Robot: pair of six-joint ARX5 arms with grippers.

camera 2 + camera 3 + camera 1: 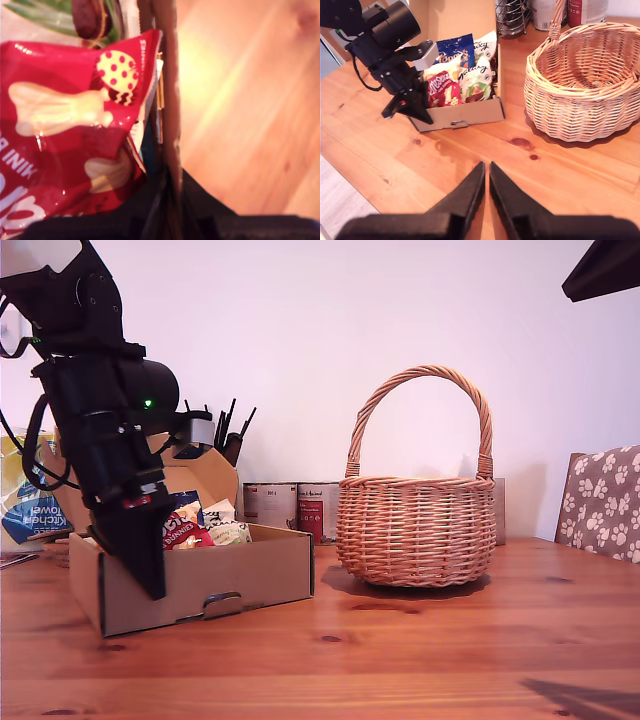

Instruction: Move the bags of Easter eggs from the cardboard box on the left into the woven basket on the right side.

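The red bag (443,89) lies in the cardboard box (465,113), beside a blue bag (456,49) and a pale bag (479,82). My first hand (410,107) reaches into the box's front corner; it is shut. My second hand (486,187) hangs nearly closed, empty, above the desk (560,170). The woven basket (416,530) stands near the box.
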